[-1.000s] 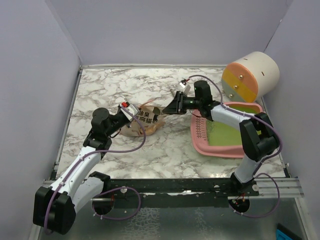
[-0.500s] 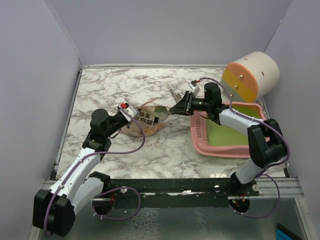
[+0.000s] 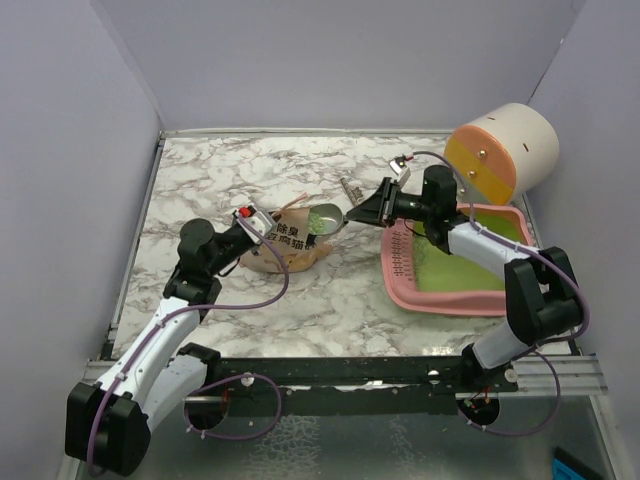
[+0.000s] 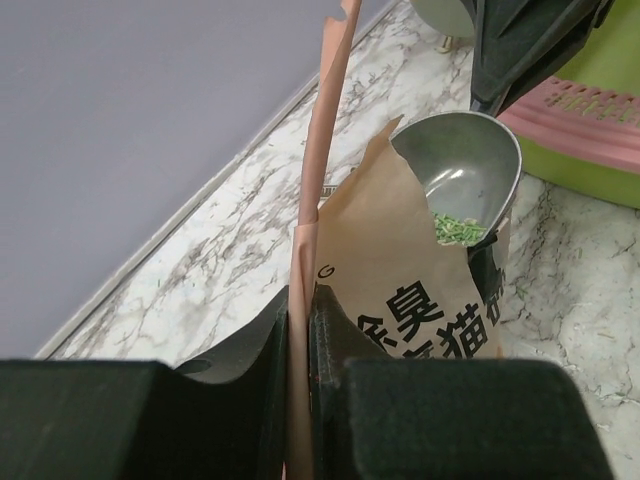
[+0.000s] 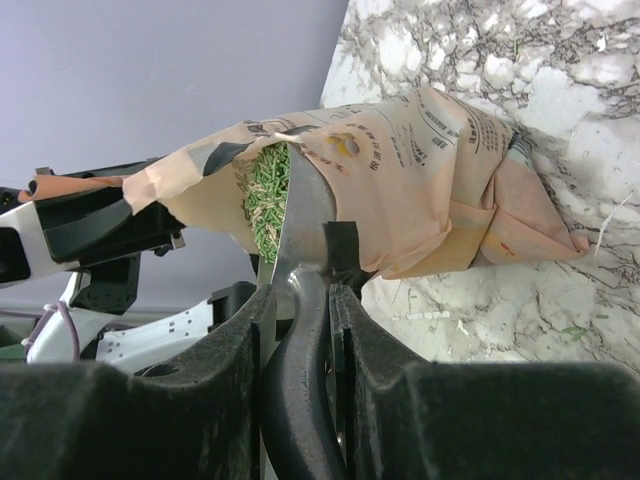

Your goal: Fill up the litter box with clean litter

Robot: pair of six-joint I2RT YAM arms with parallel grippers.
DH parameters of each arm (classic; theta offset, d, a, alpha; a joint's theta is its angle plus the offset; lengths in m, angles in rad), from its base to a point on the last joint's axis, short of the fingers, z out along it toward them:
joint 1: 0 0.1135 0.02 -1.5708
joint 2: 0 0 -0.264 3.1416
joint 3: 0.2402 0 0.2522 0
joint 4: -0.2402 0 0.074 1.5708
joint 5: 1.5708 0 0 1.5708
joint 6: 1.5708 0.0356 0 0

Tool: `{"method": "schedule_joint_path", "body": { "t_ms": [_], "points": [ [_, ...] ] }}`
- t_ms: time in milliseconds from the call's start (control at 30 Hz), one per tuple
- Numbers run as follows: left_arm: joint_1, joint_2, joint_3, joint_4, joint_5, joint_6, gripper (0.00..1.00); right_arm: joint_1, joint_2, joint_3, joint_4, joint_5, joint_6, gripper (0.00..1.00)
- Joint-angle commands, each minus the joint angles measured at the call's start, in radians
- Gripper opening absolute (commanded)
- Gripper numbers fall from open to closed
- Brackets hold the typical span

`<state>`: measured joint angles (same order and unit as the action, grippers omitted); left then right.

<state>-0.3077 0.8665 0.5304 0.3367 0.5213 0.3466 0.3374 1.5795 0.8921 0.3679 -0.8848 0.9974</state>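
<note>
The pink litter box (image 3: 400,270) with a lime-green inside sits at the right on the table. A tan printed bag (image 3: 285,243) lies at the centre, and my left gripper (image 3: 250,218) is shut on its top edge (image 4: 300,330), holding the mouth open. My right gripper (image 3: 378,212) is shut on the handle of a grey metal scoop (image 5: 298,330). The scoop bowl (image 3: 325,216) is at the bag's mouth and carries pale-green clean litter (image 5: 266,200), which also shows in the left wrist view (image 4: 455,228). The scoop bowl (image 4: 465,165) is held open side up.
A cream, orange and yellow cylinder (image 3: 500,150) lies at the back right, just behind the litter box. A small metal object (image 3: 350,187) lies on the marble behind the scoop. Grey walls close the table at the left, back and right.
My right gripper has drawn back to the right toward the litter box, pulling the scoop out of the bag's mouth with green litter in its bowl. The left gripper has kept its hold.
</note>
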Motion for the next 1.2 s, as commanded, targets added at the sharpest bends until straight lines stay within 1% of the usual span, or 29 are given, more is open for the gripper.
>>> {"method": "schedule_joint_path", "body": {
  "t_ms": [0, 67, 167, 267, 467, 667, 833, 1000, 1167],
  "points": [
    [0.007, -0.030, 0.000, 0.074, -0.020, -0.009, 0.14, -0.023, -0.074, 0.019, 0.058, -0.047, -0.002, 0.01],
    [0.007, -0.034, 0.003, 0.074, -0.026, -0.008, 0.21, -0.028, -0.088, 0.017, 0.048, -0.041, -0.007, 0.01],
    [0.007, -0.042, 0.014, 0.075, -0.043, -0.031, 0.38, -0.039, -0.105, 0.004, 0.038, -0.034, -0.009, 0.01],
    [0.006, -0.067, 0.023, 0.076, -0.045, -0.051, 0.44, -0.052, -0.119, -0.019, 0.046, -0.038, -0.009, 0.01],
    [0.008, -0.102, 0.028, 0.099, -0.023, -0.107, 0.48, -0.069, -0.129, -0.048, 0.027, -0.027, -0.031, 0.01],
    [0.012, -0.129, 0.043, 0.110, -0.006, -0.158, 0.50, -0.088, -0.142, -0.095, 0.059, -0.023, -0.023, 0.01],
    [0.029, -0.110, 0.068, 0.108, -0.021, -0.209, 0.52, -0.111, -0.174, -0.132, 0.065, -0.027, -0.014, 0.01],
    [0.034, -0.091, 0.074, 0.105, -0.002, -0.221, 0.53, -0.135, -0.213, -0.156, 0.062, -0.032, -0.008, 0.01],
    [0.034, -0.085, 0.069, 0.105, -0.013, -0.213, 0.53, -0.162, -0.259, -0.167, 0.021, -0.021, -0.030, 0.01]
  ]
}}
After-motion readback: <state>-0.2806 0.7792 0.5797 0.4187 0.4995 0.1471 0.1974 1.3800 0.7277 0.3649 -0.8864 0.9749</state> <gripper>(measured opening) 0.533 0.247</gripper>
